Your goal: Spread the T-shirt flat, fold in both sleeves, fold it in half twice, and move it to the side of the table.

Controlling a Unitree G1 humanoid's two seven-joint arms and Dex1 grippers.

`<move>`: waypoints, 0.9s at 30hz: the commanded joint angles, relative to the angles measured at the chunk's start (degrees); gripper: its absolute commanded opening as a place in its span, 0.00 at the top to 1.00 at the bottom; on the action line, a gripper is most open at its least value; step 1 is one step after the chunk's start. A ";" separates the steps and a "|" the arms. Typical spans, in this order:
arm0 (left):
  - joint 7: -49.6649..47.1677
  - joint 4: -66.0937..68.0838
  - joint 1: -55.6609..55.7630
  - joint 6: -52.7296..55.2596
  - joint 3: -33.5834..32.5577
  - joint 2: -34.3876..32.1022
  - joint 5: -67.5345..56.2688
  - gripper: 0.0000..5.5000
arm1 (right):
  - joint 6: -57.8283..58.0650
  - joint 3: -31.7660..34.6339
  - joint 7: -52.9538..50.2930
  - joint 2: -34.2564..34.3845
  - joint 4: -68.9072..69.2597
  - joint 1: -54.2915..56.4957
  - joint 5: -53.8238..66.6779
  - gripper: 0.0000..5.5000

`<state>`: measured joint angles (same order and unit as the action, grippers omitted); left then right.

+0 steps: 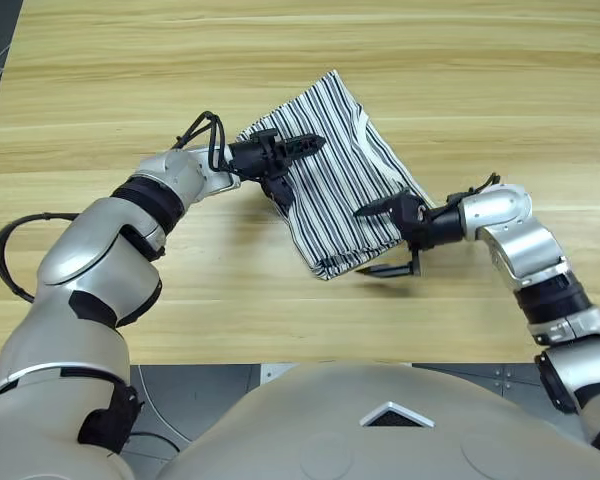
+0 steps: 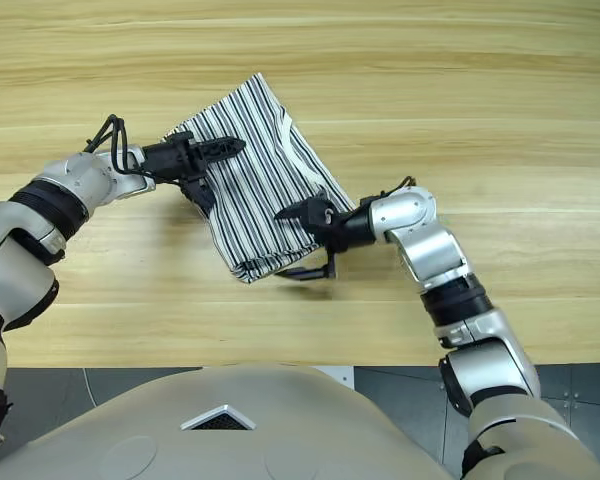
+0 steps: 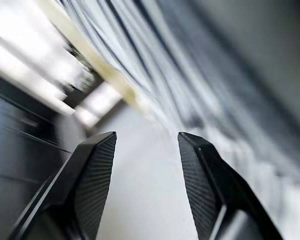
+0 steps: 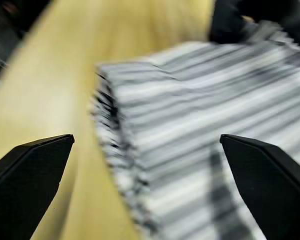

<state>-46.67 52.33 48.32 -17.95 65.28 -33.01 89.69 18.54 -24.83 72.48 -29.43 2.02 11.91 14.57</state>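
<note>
Left eye: folded striped T-shirt [image 1: 335, 175] mid-table [image 1: 480, 80], long axis 11 to 5 o'clock. Left jaws spread over its 9 o'clock edge; right jaws spread, straddling the 5 o'clock corner. Right eye: same layout. Left wrist: jaws apart, blurred stripes just beyond. Right wrist: jaws wide apart, cloth dead ahead between them; the right arm looks better placed to pinch and drag
</note>
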 commanded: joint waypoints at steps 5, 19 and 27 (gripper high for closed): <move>-14.57 1.27 6.82 -4.07 -4.82 -2.42 -6.15 0.58 | 18.89 13.78 -6.50 2.03 5.10 8.04 15.79 0.01; 58.72 -32.95 -20.34 -13.73 -18.39 -12.25 -58.45 0.58 | -6.79 9.42 -14.75 7.57 -26.42 17.01 -3.91 0.01; 61.32 -32.13 -28.15 -13.36 -18.69 -11.20 -46.60 0.58 | -27.88 0.97 -23.04 5.17 -50.34 19.47 -23.50 0.01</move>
<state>14.66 18.23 23.10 -31.00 44.06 -43.84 36.15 -7.40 -21.42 51.94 -21.47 -43.16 32.24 -2.54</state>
